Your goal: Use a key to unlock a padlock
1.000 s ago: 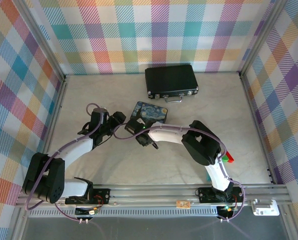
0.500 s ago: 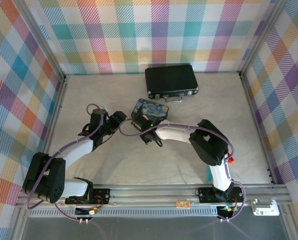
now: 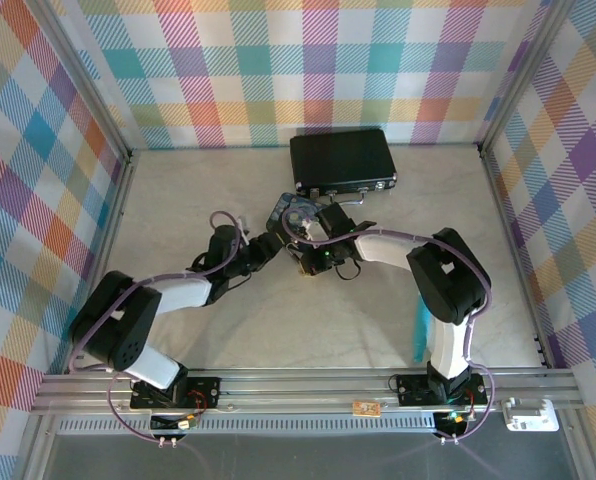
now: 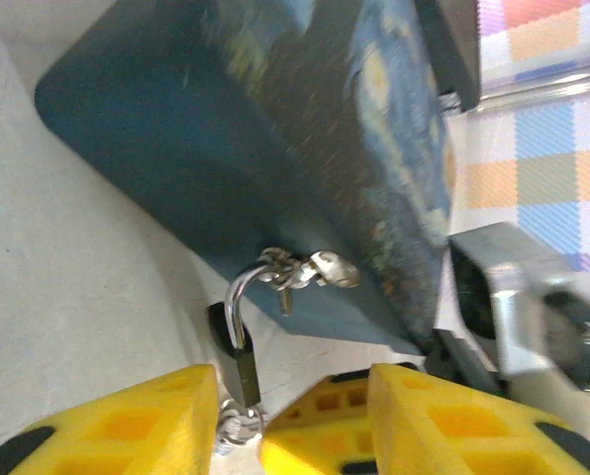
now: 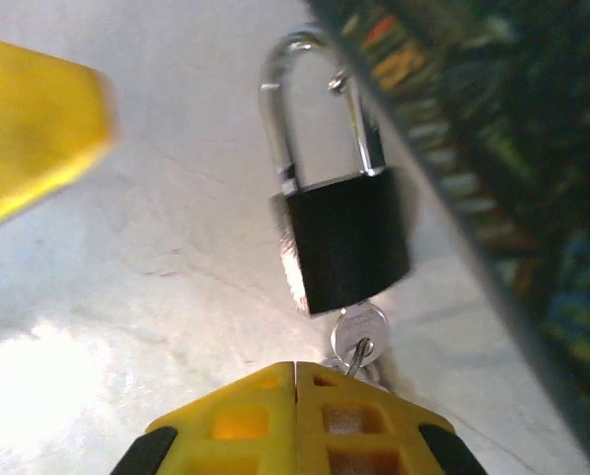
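Yellow right claw (image 5: 295,368) snapped shut at key (image 5: 359,336) under padlock (image 5: 343,242); my left claw (image 4: 244,416) narrowed, half-open short of its body. Turn looked next.

No text, label, brand, number or sign could be read on any surface. The black face of the padlock (image 5: 344,252) showed no marking that could be read. A small tan tag (image 3: 364,407) on the front rail, well below the padlock in the top view, was too small to read.
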`<act>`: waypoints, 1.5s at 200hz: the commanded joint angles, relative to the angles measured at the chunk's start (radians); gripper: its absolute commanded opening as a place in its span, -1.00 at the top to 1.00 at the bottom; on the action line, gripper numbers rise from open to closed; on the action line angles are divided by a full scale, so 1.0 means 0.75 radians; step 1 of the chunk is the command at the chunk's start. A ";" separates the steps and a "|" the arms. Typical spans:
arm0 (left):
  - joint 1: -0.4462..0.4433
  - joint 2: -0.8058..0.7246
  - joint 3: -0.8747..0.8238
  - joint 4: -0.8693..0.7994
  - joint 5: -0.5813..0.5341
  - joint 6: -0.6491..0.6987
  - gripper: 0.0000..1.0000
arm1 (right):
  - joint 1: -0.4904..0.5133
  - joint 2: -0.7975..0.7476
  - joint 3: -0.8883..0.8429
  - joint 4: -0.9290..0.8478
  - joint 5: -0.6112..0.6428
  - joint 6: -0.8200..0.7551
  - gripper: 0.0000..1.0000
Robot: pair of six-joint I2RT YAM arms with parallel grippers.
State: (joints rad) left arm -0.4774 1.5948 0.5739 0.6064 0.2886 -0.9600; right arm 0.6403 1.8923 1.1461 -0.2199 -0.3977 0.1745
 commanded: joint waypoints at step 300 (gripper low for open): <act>0.221 -0.252 -0.054 -0.228 -0.127 -0.008 0.23 | 0.331 0.334 0.476 -0.425 1.082 0.117 0.39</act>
State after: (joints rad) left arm -0.3172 1.4288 0.5476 0.4389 0.1738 -0.9619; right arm 0.8963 2.1071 1.4982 -0.5323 0.3973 0.2531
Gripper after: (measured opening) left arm 0.386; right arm 0.345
